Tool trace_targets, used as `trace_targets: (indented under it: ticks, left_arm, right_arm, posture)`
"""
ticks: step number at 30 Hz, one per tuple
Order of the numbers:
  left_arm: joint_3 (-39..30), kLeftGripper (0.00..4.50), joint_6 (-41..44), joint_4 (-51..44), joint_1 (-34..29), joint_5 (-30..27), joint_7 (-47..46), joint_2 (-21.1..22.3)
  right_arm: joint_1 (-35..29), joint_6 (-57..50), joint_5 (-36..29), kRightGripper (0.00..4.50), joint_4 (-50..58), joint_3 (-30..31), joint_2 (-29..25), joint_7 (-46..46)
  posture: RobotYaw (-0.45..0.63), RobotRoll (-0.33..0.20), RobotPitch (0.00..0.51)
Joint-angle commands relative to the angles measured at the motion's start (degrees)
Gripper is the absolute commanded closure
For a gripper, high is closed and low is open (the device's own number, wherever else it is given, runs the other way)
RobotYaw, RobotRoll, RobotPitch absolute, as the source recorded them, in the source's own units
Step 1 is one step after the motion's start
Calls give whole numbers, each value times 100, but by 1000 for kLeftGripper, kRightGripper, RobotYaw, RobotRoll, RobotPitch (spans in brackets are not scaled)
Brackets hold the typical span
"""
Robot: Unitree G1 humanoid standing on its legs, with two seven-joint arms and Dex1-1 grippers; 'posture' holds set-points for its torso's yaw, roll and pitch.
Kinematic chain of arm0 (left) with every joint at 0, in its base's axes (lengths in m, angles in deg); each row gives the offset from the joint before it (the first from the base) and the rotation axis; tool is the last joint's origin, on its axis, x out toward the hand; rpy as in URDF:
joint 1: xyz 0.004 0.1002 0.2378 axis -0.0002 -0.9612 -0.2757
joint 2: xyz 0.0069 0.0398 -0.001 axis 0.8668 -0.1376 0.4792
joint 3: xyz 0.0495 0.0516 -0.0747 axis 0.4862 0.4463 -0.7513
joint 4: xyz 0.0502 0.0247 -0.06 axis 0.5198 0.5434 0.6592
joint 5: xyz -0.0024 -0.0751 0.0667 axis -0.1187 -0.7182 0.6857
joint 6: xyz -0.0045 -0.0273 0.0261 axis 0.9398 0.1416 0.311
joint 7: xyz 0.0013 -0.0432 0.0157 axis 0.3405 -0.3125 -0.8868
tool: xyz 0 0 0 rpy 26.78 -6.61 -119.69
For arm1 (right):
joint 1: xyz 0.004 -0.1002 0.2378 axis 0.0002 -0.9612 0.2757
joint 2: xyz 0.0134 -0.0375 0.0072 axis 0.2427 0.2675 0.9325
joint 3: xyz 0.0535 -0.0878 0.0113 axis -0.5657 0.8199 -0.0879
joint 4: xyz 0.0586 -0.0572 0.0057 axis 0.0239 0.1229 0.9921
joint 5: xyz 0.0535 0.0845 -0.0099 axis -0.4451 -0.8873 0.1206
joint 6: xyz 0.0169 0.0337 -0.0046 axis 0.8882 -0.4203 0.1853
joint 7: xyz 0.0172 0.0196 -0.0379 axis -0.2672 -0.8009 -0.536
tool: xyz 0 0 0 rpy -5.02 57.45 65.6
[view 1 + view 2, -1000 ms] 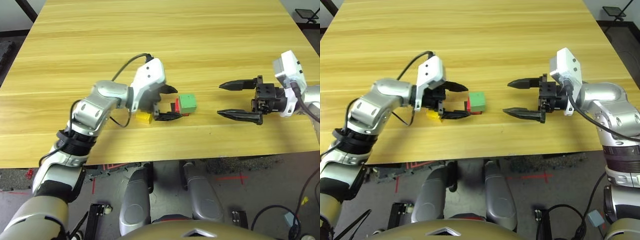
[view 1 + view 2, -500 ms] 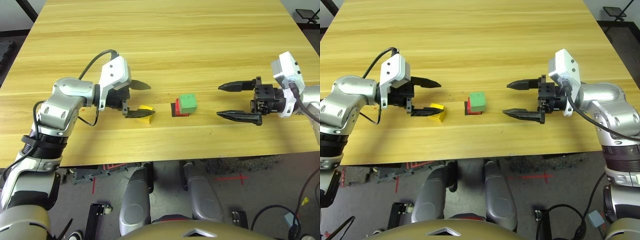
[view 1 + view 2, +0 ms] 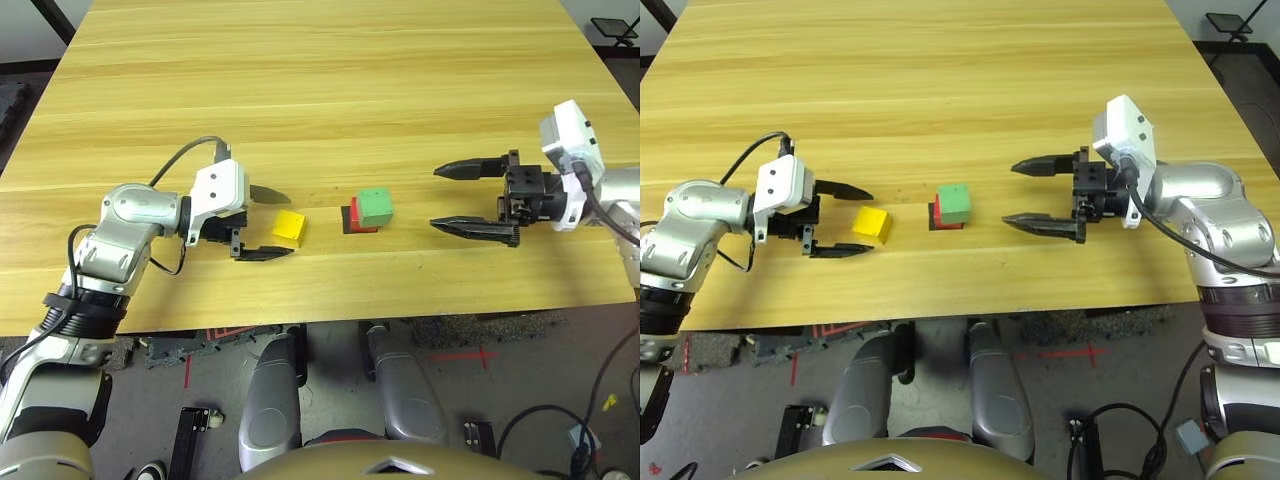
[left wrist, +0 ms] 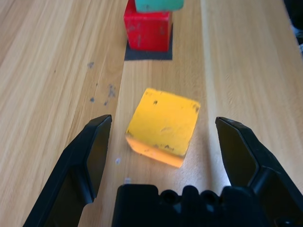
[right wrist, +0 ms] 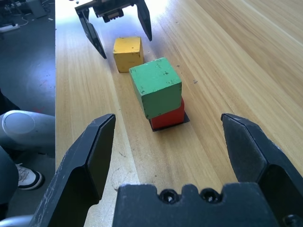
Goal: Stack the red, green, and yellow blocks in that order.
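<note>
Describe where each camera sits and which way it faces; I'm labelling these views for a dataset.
Left and right eyes: on the head, facing forward and down at the table; both forearms and the robot's body show.
Left wrist: on the left arm, looking along the open left end effector at the yellow block.
Right wrist: on the right arm, looking along the open right end effector at the green block; the left one shows beyond.
Both wrist views share the yellow, green and red blocks.

a wooden table (image 3: pixel 400 90) carries the yellow block (image 3: pixel 289 228) and a black square patch (image 4: pixel 148 54)
</note>
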Motion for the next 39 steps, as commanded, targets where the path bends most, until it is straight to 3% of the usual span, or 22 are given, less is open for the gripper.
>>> trace_targets:
  ticks: [1,5,7,11,12,20,39]
  left_arm:
    - [200,35,-340,356,-2,237,-34,-215]
    - [272,196,-642,614,80,369,-5,-373]
    - [287,587,-629,627,111,344,21,-410]
    - [253,2011,-465,554,152,252,54,-416]
    - [242,2091,-411,535,163,229,67,-399]
    - [152,2400,-59,487,465,121,134,-305]
    - [-128,2400,4348,-1849,2125,-1237,-1348,-626]
  right_arm:
    - [35,-6,36,0,13,83,18,-52]
    - [54,-3,39,0,3,91,15,-65]
    - [48,2,46,0,0,87,3,-69]
    - [-9,-1,46,0,34,60,-15,-63]
    - [-24,1,48,0,46,56,-17,-57]
    - [-58,84,115,0,35,69,27,-34]
    - [-8,328,314,0,-109,173,317,27]
  posture:
    - [275,15,267]
    - [271,12,269]
    - [267,10,270]
    - [263,11,268]
    - [263,11,268]
    - [262,19,256]
    - [279,73,235]
